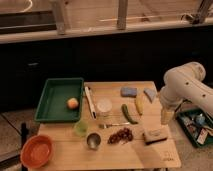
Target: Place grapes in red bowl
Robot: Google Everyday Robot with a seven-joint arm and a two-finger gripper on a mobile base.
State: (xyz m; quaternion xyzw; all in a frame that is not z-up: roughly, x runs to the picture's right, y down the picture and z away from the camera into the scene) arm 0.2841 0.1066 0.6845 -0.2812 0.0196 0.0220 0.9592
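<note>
Claw (166, 119) at right edge of surface (135, 154), pointing down, fingers spread, holding nothing. Grapes (121, 135) lying on surface near centre, just right of metal cup (93, 140), well left of claw. Red bowl (36, 150) at near left corner, apart from grapes. Green tray (55, 102) far left.

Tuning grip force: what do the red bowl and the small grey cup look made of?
red bowl: likely plastic, with a uniform orange-red colour and a smooth rim. cup: probably metal, grey with a dull sheen. gripper: hangs open and empty near the right edge of the table.
</note>
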